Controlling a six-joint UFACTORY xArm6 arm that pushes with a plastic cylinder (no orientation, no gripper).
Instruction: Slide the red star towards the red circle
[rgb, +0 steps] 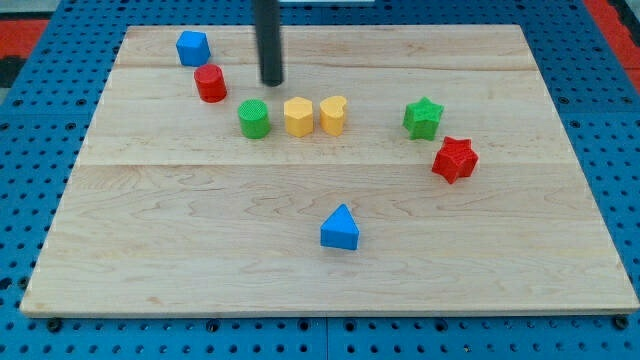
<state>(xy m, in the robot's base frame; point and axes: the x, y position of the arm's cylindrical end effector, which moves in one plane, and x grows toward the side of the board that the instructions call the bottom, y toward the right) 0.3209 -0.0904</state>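
Observation:
The red star (455, 158) lies at the view's right of the wooden board (200, 260), just below and right of a green star (423, 118). The red circle (210, 83) stands at the upper left, below and right of a blue cube-like block (192, 47). My tip (271, 82) is at the view's top centre, to the right of the red circle and above the green circle (254, 119). It touches no block. It is far to the left of the red star.
A yellow hexagon (298, 116) and a yellow heart (333, 115) stand side by side right of the green circle, between the two red blocks. A blue triangle (340, 229) lies lower centre. Blue pegboard surrounds the board.

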